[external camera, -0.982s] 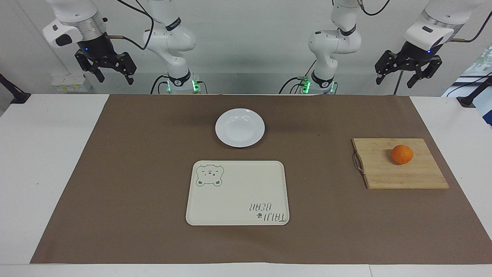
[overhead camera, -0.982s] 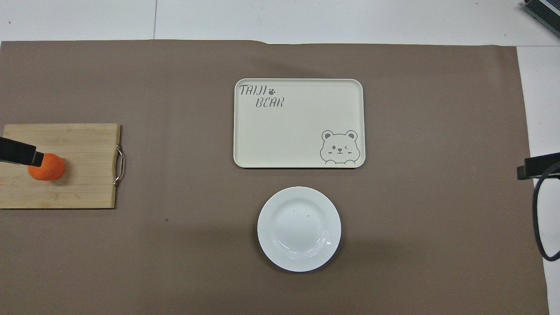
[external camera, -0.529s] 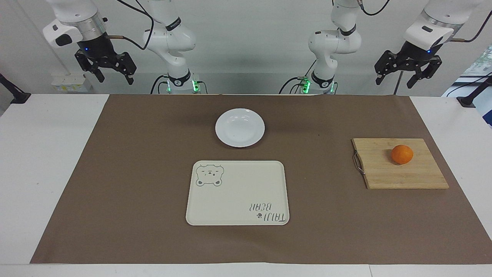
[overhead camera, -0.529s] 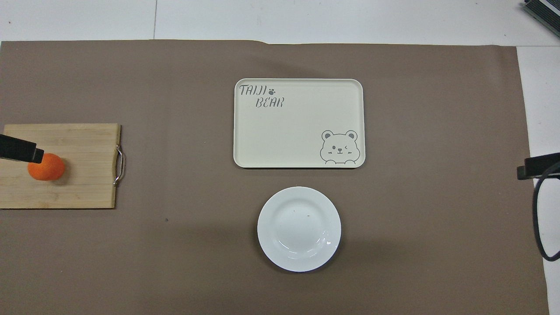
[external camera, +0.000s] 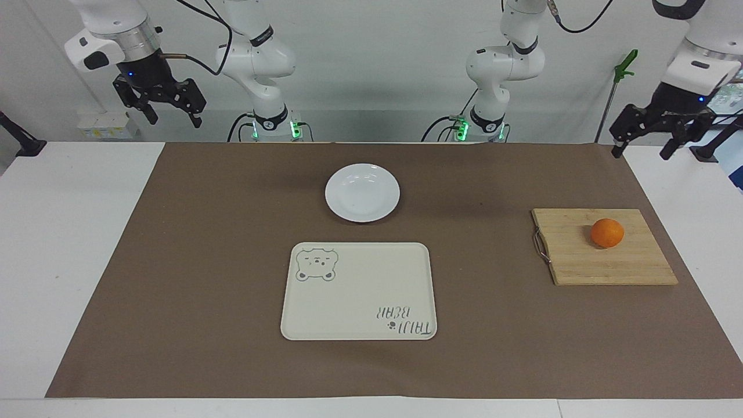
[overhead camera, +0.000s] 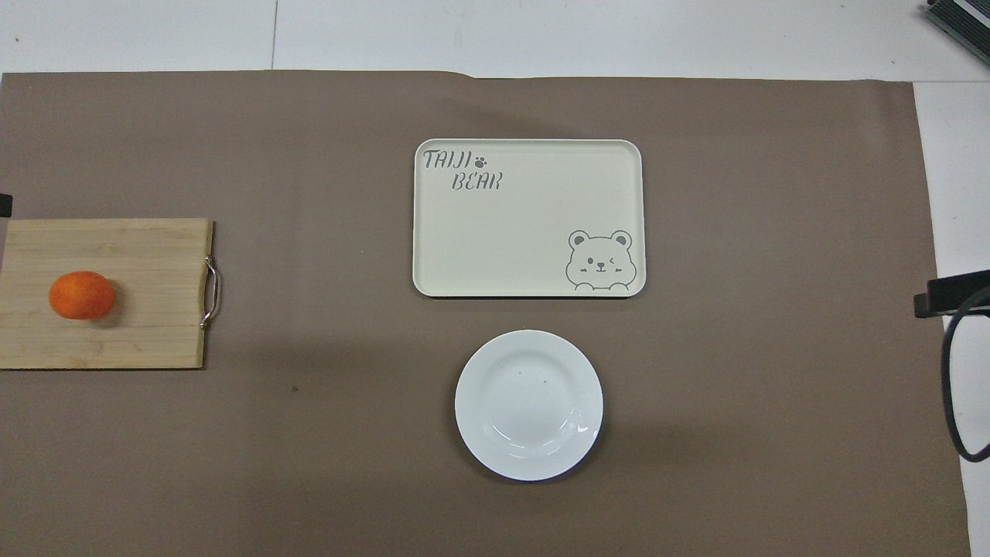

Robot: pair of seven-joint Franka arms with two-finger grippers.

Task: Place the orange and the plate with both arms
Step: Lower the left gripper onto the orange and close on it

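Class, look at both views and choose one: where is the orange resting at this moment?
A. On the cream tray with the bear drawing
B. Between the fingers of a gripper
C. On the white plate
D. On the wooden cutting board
D. The orange sits on the wooden cutting board toward the left arm's end of the table, apart from the plate and the tray, with neither gripper touching it.

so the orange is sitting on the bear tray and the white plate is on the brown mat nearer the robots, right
Not quite. The orange sits on the wooden cutting board toward the left arm's end of the table, not on the bear tray, which holds nothing. The facing view shows this plainly. The rest stands: the white plate is on the brown mat, nearer the robots than the tray.
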